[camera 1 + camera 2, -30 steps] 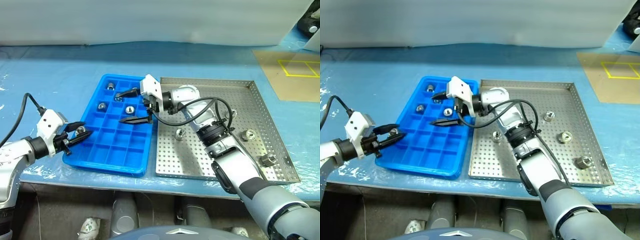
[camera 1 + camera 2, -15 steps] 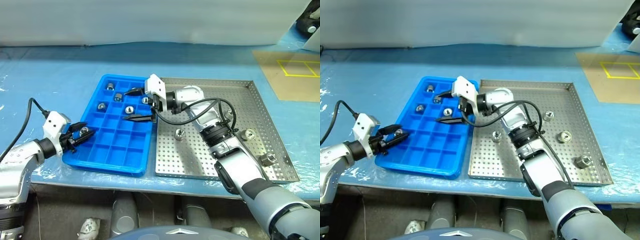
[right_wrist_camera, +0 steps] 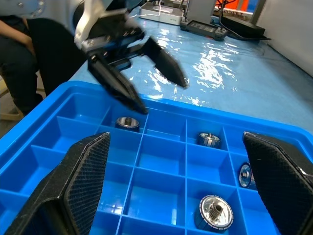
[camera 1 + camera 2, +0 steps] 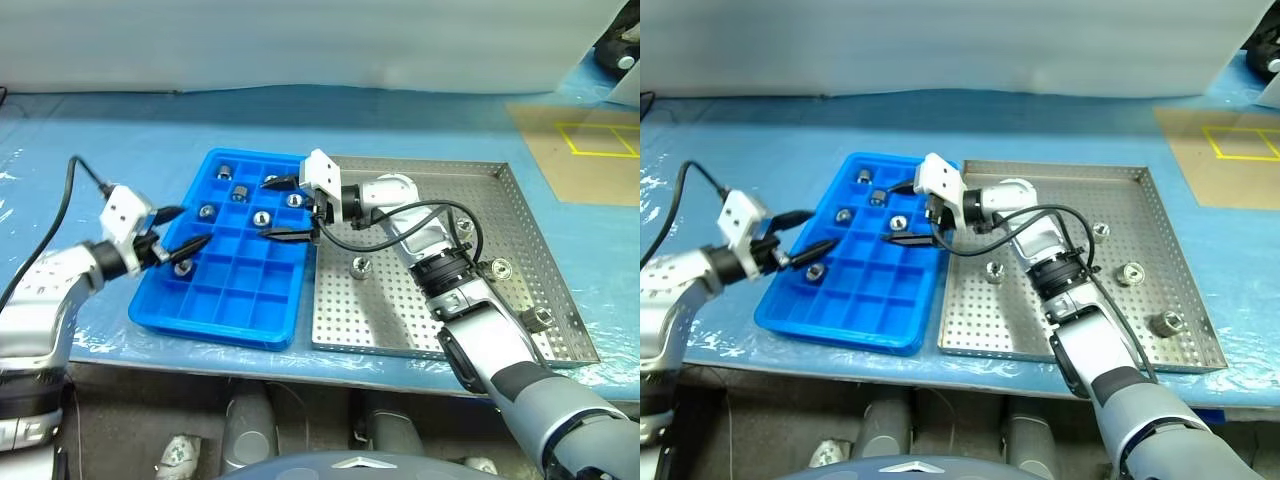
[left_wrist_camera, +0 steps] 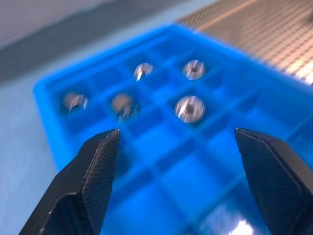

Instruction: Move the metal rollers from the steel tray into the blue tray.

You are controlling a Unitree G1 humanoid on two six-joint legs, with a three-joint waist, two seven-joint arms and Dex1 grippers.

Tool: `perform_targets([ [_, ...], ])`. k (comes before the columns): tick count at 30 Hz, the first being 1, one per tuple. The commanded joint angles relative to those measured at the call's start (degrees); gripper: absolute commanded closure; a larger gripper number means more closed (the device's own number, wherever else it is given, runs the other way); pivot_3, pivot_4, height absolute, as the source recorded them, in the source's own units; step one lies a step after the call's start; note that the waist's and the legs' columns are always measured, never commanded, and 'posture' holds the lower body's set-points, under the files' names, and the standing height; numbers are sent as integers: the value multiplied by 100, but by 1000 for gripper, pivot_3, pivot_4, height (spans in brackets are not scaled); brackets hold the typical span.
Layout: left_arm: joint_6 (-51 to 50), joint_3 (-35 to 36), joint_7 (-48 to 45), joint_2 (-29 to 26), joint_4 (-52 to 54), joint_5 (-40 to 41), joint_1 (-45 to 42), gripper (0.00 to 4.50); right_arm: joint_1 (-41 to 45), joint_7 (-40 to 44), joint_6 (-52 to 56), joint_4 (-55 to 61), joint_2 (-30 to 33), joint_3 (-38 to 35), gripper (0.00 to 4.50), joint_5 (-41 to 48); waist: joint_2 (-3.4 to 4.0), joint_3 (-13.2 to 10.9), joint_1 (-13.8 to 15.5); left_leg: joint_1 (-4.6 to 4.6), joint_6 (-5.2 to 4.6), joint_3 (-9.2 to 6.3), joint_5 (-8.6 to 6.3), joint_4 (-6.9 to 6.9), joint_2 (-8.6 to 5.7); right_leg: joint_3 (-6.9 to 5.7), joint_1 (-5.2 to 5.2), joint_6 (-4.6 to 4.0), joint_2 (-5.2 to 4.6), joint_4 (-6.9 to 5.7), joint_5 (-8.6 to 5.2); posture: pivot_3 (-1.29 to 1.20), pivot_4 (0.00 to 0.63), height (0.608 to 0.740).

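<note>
Now the blue tray (image 4: 235, 300) lies left of centre in the head views, its long side touching the steel tray (image 4: 520, 215), both on a worktop (image 4: 100, 130) covered in blue sheeting.

Seven metal rollers (image 4: 260, 217) sit in the blue tray. Six are clustered in its upper compartments, one to a cell; the seventh (image 4: 182, 267) lies lower down near the tray's left edge.

On the steel tray's perforated floor four more rollers remain: one (image 4: 360, 266) near the left side, one (image 4: 464, 226) towards the middle, one (image 4: 499, 268) to its right, and one (image 4: 536, 318) near the lower right rim.

At the left of the frame the left pincer (image 4: 185, 230) hovers over the blue tray's left edge, released, its fingers spread with nothing between them; the seventh roller lies just below its tips.

At frame centre the right pincer (image 4: 288, 208) reaches across from the steel tray over the blue tray's upper right compartments, likewise spread wide and empty, above the clustered rollers.
</note>
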State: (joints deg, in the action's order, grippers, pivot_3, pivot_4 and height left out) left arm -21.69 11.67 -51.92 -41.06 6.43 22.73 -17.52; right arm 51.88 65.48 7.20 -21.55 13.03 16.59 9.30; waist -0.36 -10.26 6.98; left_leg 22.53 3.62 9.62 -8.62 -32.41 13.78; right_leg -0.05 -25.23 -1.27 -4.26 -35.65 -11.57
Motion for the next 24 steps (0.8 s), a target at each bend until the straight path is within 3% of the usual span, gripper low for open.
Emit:
perform_targets([
  [1,87,-495,-274,233,-156,85,-794,527,-149,35,277,573,382,-261,0,134,0,0,-14,-1,9,0,5,-2,-1,2,1,0,0,-2,0,-13,150,740],
  [9,976,-1765,-1400,1019,-1875,-452,-2235,527,-866,-445,1082,1754,1371,-827,0,199,-2,1,-310,-1,11,3,8,-13,-3,16,0,1,7,-2,1,-233,150,740],
  [16,1885,-2370,-2357,1700,-3558,-872,-3003,527,-2157,-875,2061,3477,2255,-1451,0,420,-2,2,-573,-3,3,12,4,-11,-4,25,1,2,9,7,2,-445,150,740],
  [24,3073,-2931,-3174,2403,-5088,-1576,-3572,527,-3290,-1599,2970,4882,2570,-2026,0,657,-2,2,-821,-47,-40,38,-22,-24,-8,57,40,6,8,23,3,-600,150,740],
])
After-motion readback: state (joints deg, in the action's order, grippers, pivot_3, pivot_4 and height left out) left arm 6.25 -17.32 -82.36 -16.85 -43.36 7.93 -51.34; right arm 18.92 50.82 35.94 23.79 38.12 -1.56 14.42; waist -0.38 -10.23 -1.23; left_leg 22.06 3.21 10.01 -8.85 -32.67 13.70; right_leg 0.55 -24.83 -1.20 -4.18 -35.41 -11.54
